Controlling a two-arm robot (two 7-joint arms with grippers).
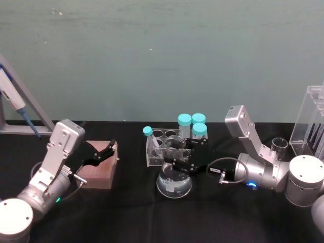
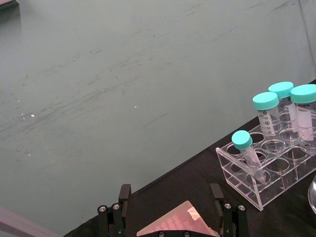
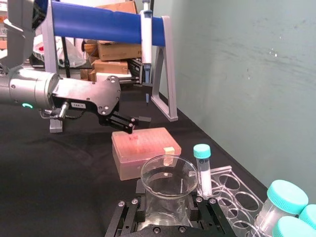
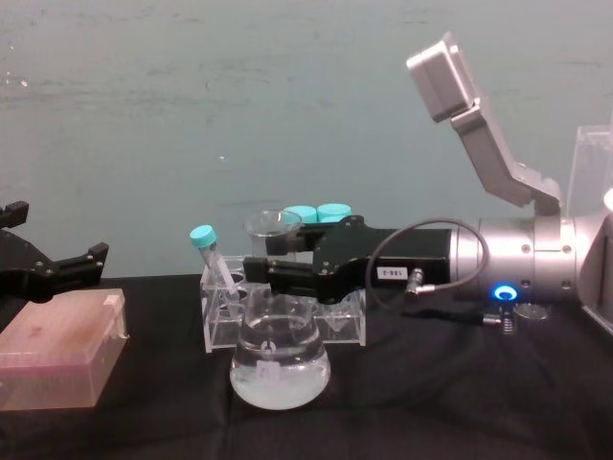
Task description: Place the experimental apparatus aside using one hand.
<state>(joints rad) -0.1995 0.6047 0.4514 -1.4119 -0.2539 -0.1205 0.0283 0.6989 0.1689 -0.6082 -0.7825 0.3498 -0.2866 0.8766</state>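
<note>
One flask (image 1: pixel 174 185), four capped tubes (image 1: pixel 185 121), one rack (image 1: pixel 157 152), one pink box (image 1: pixel 98 169).

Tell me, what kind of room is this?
Probably a laboratory bench: a conical flask of clear liquid, capped tubes in a clear rack, and a pipette on a stand.

You're in a lab: a clear tube rack (image 1: pixel 167 147) of teal-capped tubes (image 1: pixel 185 120) sits just behind your right gripper (image 1: pixel 174 163), a conical flask (image 4: pixel 279 364) below it, a pink tip box (image 4: pixel 59 350) well left, black-covered bench (image 1: pixel 131 212).
</note>
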